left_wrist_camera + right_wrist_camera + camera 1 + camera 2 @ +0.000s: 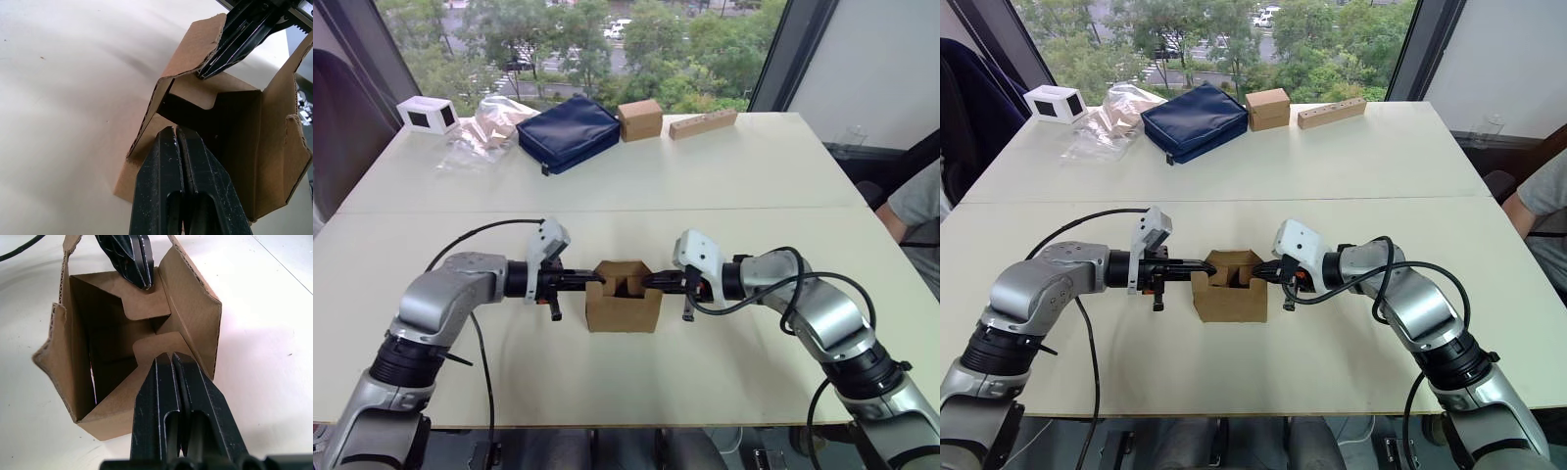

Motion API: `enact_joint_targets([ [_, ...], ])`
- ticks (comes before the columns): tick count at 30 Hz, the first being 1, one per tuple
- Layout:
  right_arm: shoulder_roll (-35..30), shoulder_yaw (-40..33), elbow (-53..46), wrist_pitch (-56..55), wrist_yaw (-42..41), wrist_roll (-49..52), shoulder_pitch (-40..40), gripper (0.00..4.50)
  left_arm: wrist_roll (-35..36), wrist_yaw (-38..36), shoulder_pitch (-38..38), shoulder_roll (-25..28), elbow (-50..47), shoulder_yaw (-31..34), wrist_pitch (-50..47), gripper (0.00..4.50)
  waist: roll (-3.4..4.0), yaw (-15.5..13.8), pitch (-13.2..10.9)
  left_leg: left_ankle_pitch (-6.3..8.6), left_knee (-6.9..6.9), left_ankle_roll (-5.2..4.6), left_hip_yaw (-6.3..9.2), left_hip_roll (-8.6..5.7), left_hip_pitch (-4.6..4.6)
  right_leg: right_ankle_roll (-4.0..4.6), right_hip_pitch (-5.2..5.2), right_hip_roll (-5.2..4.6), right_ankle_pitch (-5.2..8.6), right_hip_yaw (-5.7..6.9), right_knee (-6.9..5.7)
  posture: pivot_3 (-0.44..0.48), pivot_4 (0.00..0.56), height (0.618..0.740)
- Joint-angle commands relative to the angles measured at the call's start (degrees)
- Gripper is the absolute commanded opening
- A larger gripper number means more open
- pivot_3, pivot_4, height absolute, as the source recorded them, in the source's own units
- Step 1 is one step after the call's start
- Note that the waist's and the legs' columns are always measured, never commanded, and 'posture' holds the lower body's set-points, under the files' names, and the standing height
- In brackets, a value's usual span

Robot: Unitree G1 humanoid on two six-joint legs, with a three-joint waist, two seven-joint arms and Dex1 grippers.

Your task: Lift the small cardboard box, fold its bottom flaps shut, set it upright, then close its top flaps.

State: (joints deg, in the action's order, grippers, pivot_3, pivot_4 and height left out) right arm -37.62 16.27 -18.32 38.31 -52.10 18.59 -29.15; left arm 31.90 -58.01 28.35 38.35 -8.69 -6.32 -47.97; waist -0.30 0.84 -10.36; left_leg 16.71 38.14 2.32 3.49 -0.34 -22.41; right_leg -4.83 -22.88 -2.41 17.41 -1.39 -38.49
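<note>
The small cardboard box (pixel 622 305) stands upright on the table between my two arms, its top open. The two long flaps stick up and the two short end flaps (pixel 146 301) are tipped inward. My left gripper (pixel 597 280) is shut, its tip resting on the end flap on its side (pixel 175 131). From the opposite side my right gripper (pixel 647 283) is also shut, with its tip on the other end flap (pixel 171 356). Neither gripper has anything pinched between its fingers. The box's bottom is hidden against the table.
Along the far edge lie a white box with black panels (pixel 428 114), a clear plastic bag (pixel 484 132), a navy pouch (pixel 570 130), a lighter tan cardboard block (pixel 640 119) and a wooden strip (pixel 703 122). A person's arm (pixel 915 211) shows at the right table edge.
</note>
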Motion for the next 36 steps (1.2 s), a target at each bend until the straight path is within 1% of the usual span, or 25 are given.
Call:
enact_joint_targets([
  [1, 0.0, -1.9, -1.2, -1.0, -0.1, 0.3, 0.2, 0.0, 1.2, 0.6, -0.4, 0.4, -1.1, 2.2, -0.9, 0.05, 0.0, 0.0, 0.0, 0.0, 0.0, 0.0, 0.0, 0.0, 0.0, 0.0, 0.0, 0.0, 0.0, 0.0, 0.0, 0.0, 0.15, 0.74],
  [6, 0.0, -4.7, -2.8, 0.0, 0.1, 2.2, 0.4, 0.0, 4.5, 0.0, -0.9, 1.7, -2.2, 5.4, -2.4, 0.05, 0.0, 0.1, 0.0, 0.0, 0.0, 0.0, 0.0, 0.01, 0.0, 0.0, -0.01, 0.01, 0.0, 0.0, 0.0, 0.0, 0.15, 0.74],
  [9, 0.0, -10.1, -6.4, 2.9, 1.3, 6.4, -0.4, 0.0, 7.1, 0.9, 0.0, 1.8, -0.1, 9.6, -4.0, 0.05, 0.01, 0.0, 0.0, 0.0, 0.0, 0.0, 0.0, 0.01, -0.01, 0.0, -0.02, 0.0, 0.0, 0.0, 0.0, 0.0, 0.15, 0.74],
  [10, -0.5, -11.6, -7.1, 3.3, 1.9, 6.8, -0.9, 0.0, 6.8, 1.8, 1.1, 1.4, 1.7, 10.7, -3.5, 0.05, 0.01, 0.0, 0.0, 0.0, 0.0, 0.0, 0.0, 0.01, -0.01, 0.0, -0.03, 0.0, 0.0, 0.0, 0.0, 0.0, 0.15, 0.74],
  [14, -3.5, -15.7, -9.0, 3.3, 4.2, 5.4, -2.3, 0.0, 0.4, 3.9, 4.9, 0.8, 7.3, 8.6, 3.5, 0.05, 0.01, -0.2, 0.0, 0.0, 0.0, 0.0, 0.01, -0.02, -0.01, 0.0, 0.0, -0.02, 0.0, 0.02, 0.0, 0.0, 0.15, 0.74],
  [16, -4.3, -17.8, -11.0, 5.5, 4.6, 8.0, -2.7, 0.0, -1.7, 4.4, 6.6, 0.0, 10.5, 7.6, 6.0, 0.05, 0.0, -0.3, 0.0, 0.0, 0.0, 0.0, 0.01, -0.06, -0.01, 0.0, 0.01, -0.05, 0.0, 0.03, 0.02, 0.0, 0.15, 0.74],
  [18, -5.1, -19.5, -17.2, 10.7, 3.4, 15.1, -1.1, 0.0, -3.6, 3.0, 8.2, -1.0, 15.0, 5.9, 8.5, 0.05, 0.0, -0.2, 0.0, 0.0, -0.02, 0.0, 0.01, -0.09, -0.02, -0.01, 0.0, -0.08, 0.0, 0.03, 0.04, 0.0, 0.15, 0.74],
  [20, -5.7, -19.3, -22.9, 14.7, 3.0, 20.5, 0.9, 0.0, -5.6, 0.9, 9.8, -2.4, 21.1, 4.2, 11.3, 0.05, 0.0, -0.2, 0.0, 0.0, -0.03, 0.0, 0.02, -0.08, -0.04, -0.01, -0.01, -0.08, 0.0, 0.04, 0.05, 0.0, 0.15, 0.74],
  [22, -5.9, -18.4, -26.2, 16.8, 3.8, 23.4, 2.5, 0.0, -6.2, -1.3, 11.8, -4.0, 27.0, 3.5, 12.6, 0.05, 0.0, -0.1, 0.0, 0.0, -0.03, -0.01, 0.03, -0.07, -0.04, -0.01, -0.01, -0.06, 0.0, 0.05, 0.03, 0.0, 0.15, 0.74],
  [26, -5.6, -16.7, -28.8, 18.2, 6.3, 25.4, 4.2, 0.0, -8.3, -5.4, 15.5, -6.4, 35.7, 1.8, 14.8, 0.05, -0.02, 0.0, 0.0, 0.0, 0.02, -0.01, 0.0, -0.07, -0.04, -0.01, -0.01, -0.01, 0.0, 0.06, 0.02, 0.0, 0.15, 0.74],
  [30, -4.8, -11.4, -29.2, 17.0, 9.2, 22.4, 4.7, 0.0, -10.1, -11.6, 16.9, -8.2, 40.8, -1.1, 16.0, 0.05, -0.02, 0.0, 0.0, 0.01, 0.0, -0.01, 0.01, -0.08, -0.04, -0.01, -0.01, 0.06, 0.0, 0.07, 0.02, 0.0, 0.15, 0.74],
  [34, -4.9, -6.8, -29.2, 16.1, 10.7, 19.3, 3.5, 0.0, -11.8, -14.8, 16.8, -9.1, 42.8, -2.3, 18.3, 0.05, -0.02, 0.1, 0.0, 0.0, 0.01, -0.01, 0.0, -0.09, -0.06, -0.01, -0.04, 0.04, 0.0, 0.07, 0.02, 0.0, 0.15, 0.74],
  [36, -4.0, -5.4, -28.2, 15.1, 11.5, 17.9, 3.0, 0.0, -11.9, -15.6, 16.6, -9.4, 42.3, -2.3, 17.7, 0.05, -0.02, 0.1, 0.0, 0.0, 0.01, -0.01, 0.01, -0.08, -0.06, -0.01, -0.05, 0.04, 0.0, 0.07, 0.01, 0.0, 0.15, 0.74],
])
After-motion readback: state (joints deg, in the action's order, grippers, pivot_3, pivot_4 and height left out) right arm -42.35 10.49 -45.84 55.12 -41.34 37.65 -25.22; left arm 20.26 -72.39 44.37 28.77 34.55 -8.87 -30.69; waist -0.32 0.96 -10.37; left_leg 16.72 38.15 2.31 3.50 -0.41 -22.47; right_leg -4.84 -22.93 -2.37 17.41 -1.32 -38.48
